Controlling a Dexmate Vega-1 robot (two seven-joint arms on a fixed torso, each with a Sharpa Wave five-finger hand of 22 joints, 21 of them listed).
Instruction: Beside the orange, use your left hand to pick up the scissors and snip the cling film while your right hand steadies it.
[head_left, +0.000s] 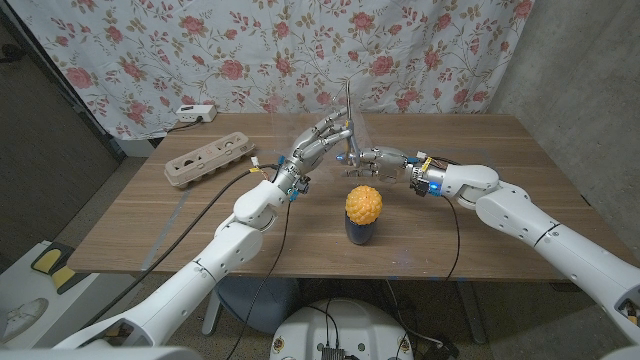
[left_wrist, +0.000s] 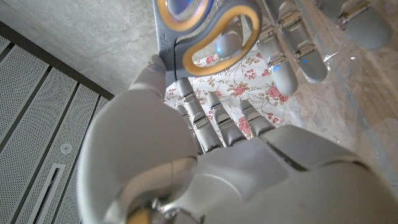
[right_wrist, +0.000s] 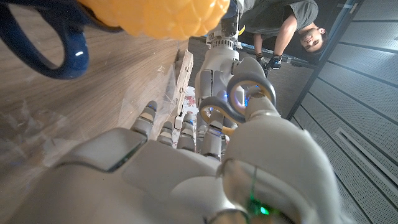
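Scissors with grey-and-yellow loop handles are already up off the wooden counter, gripped in the left hand, blades pointing up, just behind the bumpy orange. Right hand is close beside them; can't tell if it's holding anything. Clear cling film lies on the counter, looks uncut.

The scissors, grey-and-orange-handled, are standing upright above the table's far middle, blades pointing up. The clear cling film is lying crinkled beneath them. The bumpy orange is sitting atop a dark cup, nearer the front edge.
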